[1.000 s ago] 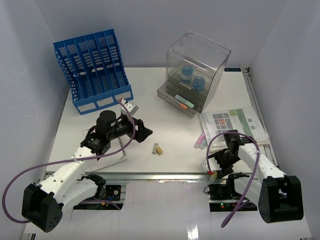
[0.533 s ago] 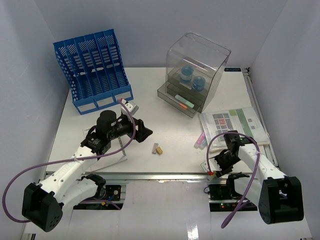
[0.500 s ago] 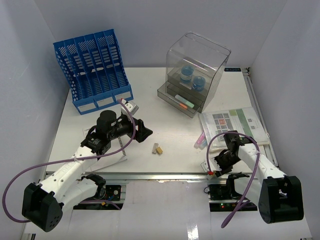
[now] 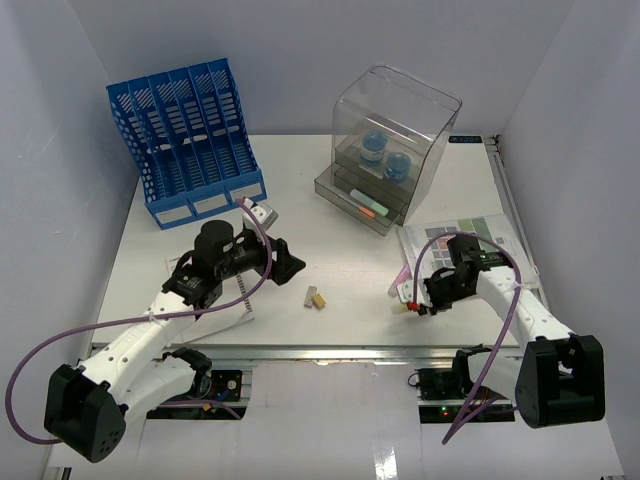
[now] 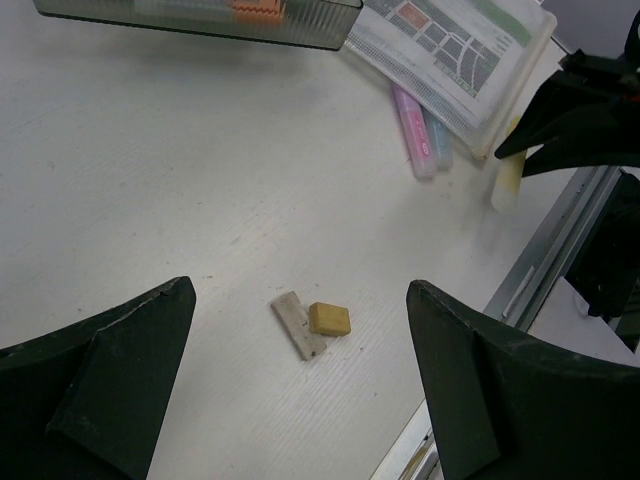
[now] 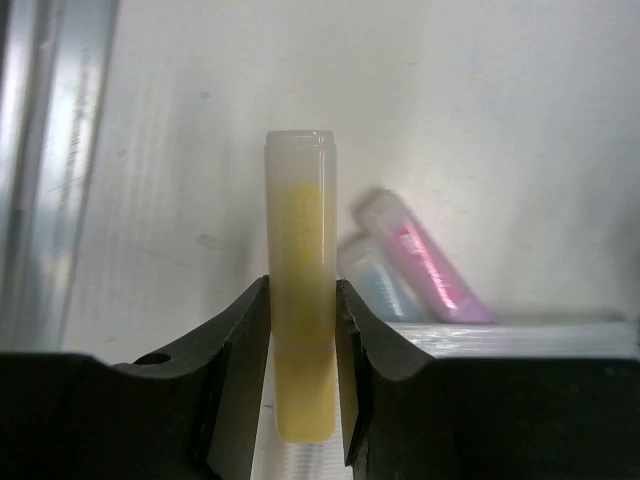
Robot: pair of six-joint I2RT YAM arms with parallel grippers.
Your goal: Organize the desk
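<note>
Near right of the desk [image 4: 340,190]: our right gripper [image 6: 300,287] pinches the yellow highlighter [image 6: 298,200] low on its barrel, a jaw pressed to each side, close to the aluminium rail [image 4: 330,352]
Slip risk: we judge the grip sits toward one end, so a quick swing could tip the highlighter out, and from here it could drop off the near edge
Snag risk: the pink highlighter [image 6: 425,260] and blue highlighter [image 6: 378,285] lie just beyond, against the booklet [image 4: 470,240]; a low pass could knock them
Left gripper [image 5: 300,295]: spread wide, holding nothing, hovering over the yellow eraser [image 5: 329,318] and the grey stick [image 5: 298,325] touching it, mid-desk
Storage: the clear drawer box [image 4: 390,140] stands far and right of centre, its lower drawer seemingly pulled out; the blue file rack [image 4: 190,140] stands far left
In the way: the booklet and two highlighters lie between our right gripper and the box
Collision: the left arm reaches toward the centre, so we would keep any carry to the right
</note>
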